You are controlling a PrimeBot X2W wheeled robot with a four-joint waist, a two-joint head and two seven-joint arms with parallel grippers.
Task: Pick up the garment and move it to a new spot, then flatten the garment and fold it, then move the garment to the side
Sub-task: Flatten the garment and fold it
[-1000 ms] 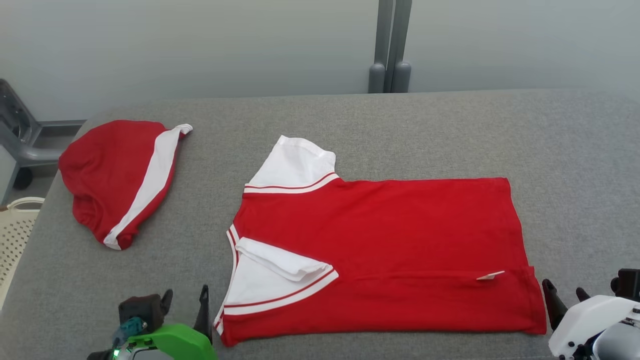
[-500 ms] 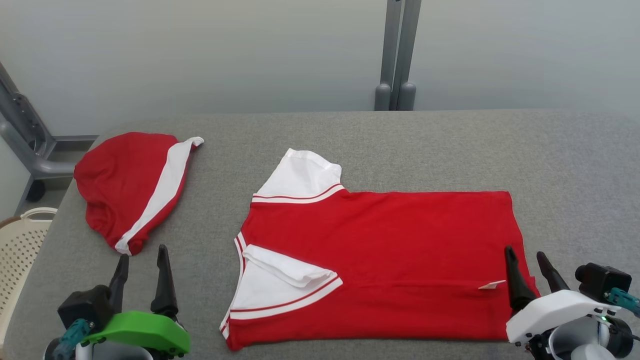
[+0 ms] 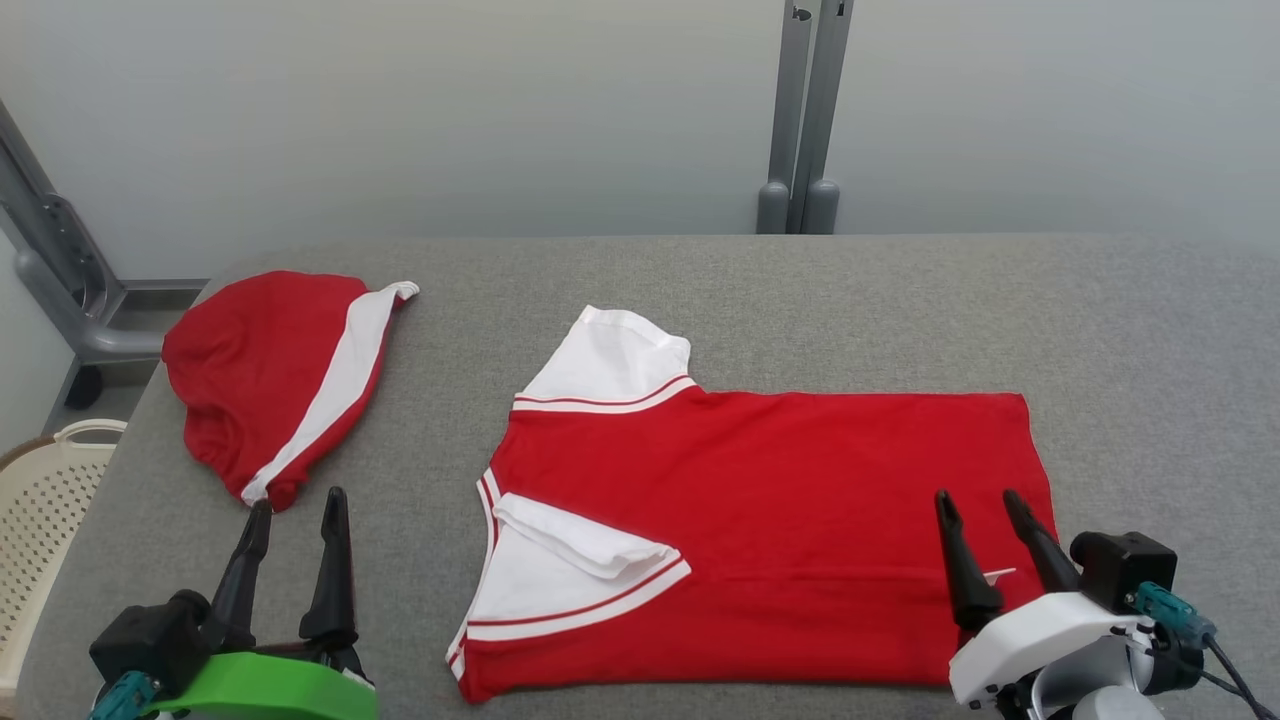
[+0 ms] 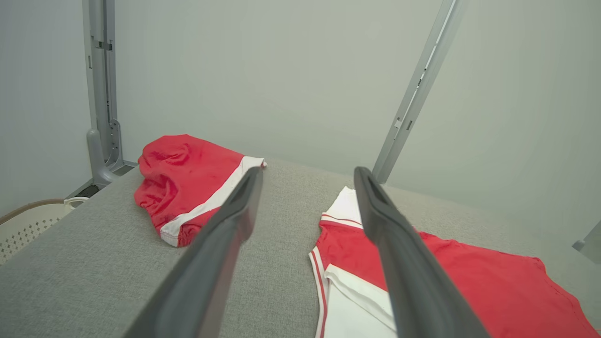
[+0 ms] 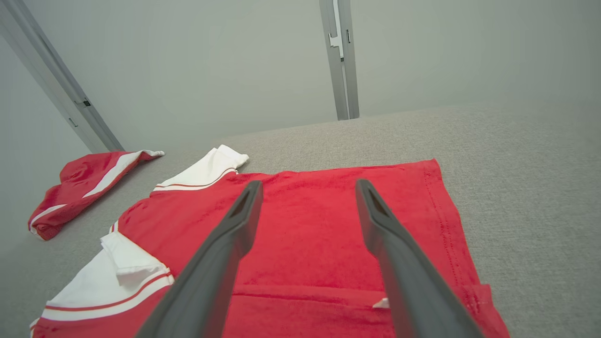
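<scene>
Item: garment, a red short-sleeved shirt with white sleeves, lying on a grey table with its near side folded in over the body. Long axis: crosswise to both pincers, running from one to the other. Right pincer: jaws spread wide, nothing held, poised over the hem end. Red cloth lies under and ahead of its fingers and a small white tag sits close by its base, so this arm is the nearer. Left pincer: jaws likewise wide and empty, with the collar end off to its right across a strip of bare table. The near sleeve is doubled over on itself on that side, while the far sleeve lies flat beyond it. A second red-and-white bundle lies just ahead of the left fingertips; whether they touch cannot be told. Open room: broad bare table beyond the garment and to the right pincer's right. Bounds: the table's near edge runs close under both pincers, and a pale basket stands off the table to the left pincer's left. Judgement: the garment looks flattened and ready for another fold.
</scene>
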